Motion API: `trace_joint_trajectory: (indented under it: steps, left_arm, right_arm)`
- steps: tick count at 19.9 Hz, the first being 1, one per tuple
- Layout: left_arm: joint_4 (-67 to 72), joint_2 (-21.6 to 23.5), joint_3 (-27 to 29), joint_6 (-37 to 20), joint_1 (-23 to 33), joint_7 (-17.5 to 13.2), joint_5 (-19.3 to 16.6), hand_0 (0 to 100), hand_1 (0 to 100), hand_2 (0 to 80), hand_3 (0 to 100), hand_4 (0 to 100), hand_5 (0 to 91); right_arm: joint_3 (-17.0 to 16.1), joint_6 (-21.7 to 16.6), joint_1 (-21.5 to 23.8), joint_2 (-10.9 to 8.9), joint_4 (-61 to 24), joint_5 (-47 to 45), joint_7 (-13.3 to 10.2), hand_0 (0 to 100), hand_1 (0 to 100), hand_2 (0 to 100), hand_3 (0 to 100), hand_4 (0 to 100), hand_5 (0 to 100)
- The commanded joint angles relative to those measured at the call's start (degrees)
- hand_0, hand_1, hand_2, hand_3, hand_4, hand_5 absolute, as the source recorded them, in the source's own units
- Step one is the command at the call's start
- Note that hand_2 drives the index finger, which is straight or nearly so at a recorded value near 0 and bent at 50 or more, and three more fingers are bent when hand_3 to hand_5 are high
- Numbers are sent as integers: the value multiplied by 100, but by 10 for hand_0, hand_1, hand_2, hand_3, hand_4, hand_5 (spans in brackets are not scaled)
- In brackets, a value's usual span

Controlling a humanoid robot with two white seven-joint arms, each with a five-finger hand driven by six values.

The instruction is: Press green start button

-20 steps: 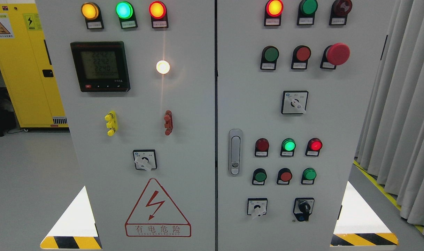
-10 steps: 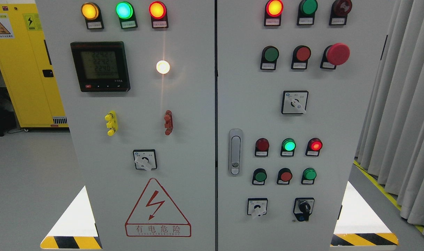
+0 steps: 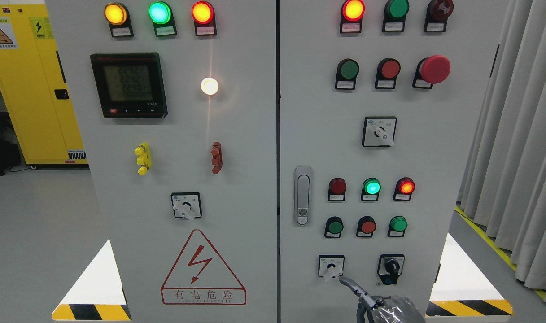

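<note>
A grey control cabinet fills the frame. Its green start buttons at lower right stand unpressed, which one is meant unclear. The right hand enters bottom right, one finger extended, nothing held, well short of them.

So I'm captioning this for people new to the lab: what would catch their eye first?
Probably the lit indicator lamps: the amber lamp, green lamp and red lamp along the top of the left cabinet door. Next comes the big red mushroom button at the upper right. At the bottom edge, a grey robot hand enters from the right with one finger extended toward the lower switches.
</note>
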Motion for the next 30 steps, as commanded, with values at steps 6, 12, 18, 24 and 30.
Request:
trace_joint_trajectory:
  steps: [6,12,18,24,30]
  left_arm:
    - [-150,0,-1,2,-149,4,0,120,556,0,0,0,0]
    - [-150,0,-1,2,-149,4,0,120,556,0,0,0,0]
    - [-150,-9,-1,2,-149,4,0,120,556,0,0,0,0]
    - [-150,-9,-1,2,-149,4,0,120,556,0,0,0,0]
    - [-150,0,-1,2,-149,4,0,120,556,0,0,0,0]
  right_arm:
    - [17,239,-641,-16,-119,514,47,364,704,0,725,810,862]
    - [158,248,-843,-7,162,523,47,364,704,0,723,813,864]
    - [149,266,-861,2,425,523,47,370,702,0,722,809,864]
    - [149,424,-948,2,505,497,55,377,699,0,729,807,862]
    - [149,503,-1010,2,549,470,64,384,696,0,771,813,867]
